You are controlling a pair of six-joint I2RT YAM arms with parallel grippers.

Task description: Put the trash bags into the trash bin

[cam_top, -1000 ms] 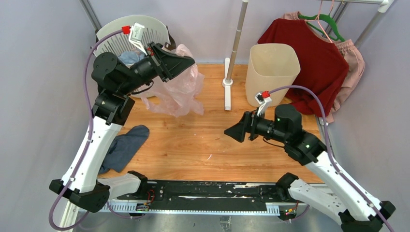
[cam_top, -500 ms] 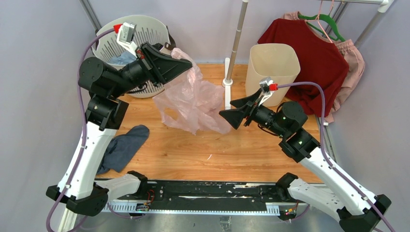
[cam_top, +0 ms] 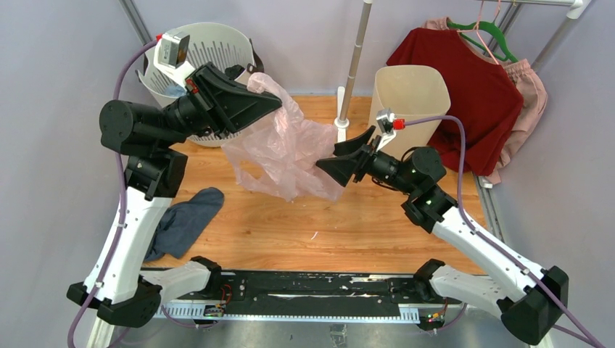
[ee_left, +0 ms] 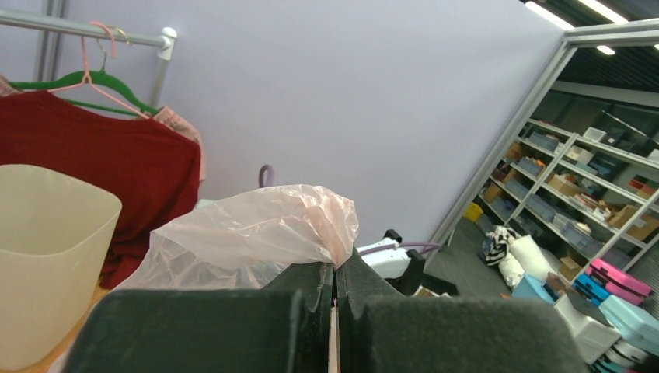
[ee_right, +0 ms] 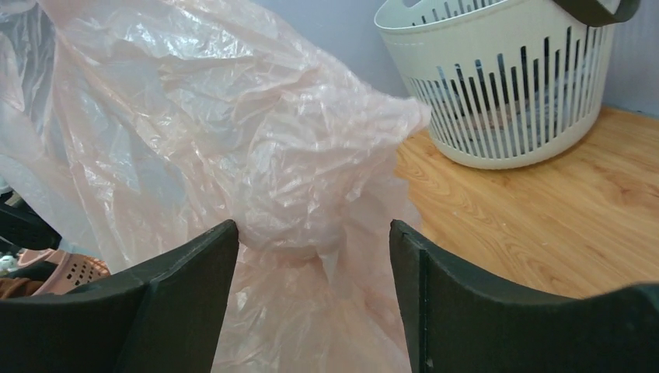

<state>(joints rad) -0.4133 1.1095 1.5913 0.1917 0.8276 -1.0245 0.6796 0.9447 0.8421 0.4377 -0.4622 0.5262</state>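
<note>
The pale-pink translucent trash bag point(cam_top: 279, 148) hangs above the wooden floor, left of middle. My left gripper point(cam_top: 274, 100) is shut on its top edge; in the left wrist view a pinched fold of the bag point(ee_left: 249, 233) rises from the closed left gripper point(ee_left: 336, 268). My right gripper point(cam_top: 324, 162) is open at the bag's right side. In the right wrist view a bunched part of the bag point(ee_right: 233, 132) lies between the spread fingers of the right gripper point(ee_right: 313, 231). The cream trash bin point(cam_top: 410, 98) stands upright at the back right, also seen in the left wrist view point(ee_left: 47, 256).
A white slotted basket point(cam_top: 225, 47) stands at the back left, behind my left arm. A rack pole point(cam_top: 353, 65) with its foot stands between bag and bin. A red shirt point(cam_top: 464, 80) and pink garment point(cam_top: 529, 94) hang right of the bin. A blue-grey cloth point(cam_top: 185, 217) lies front left.
My left gripper has carried the bag up. My right gripper has risen and moved left until its open jaws reach around the bag's right side.
</note>
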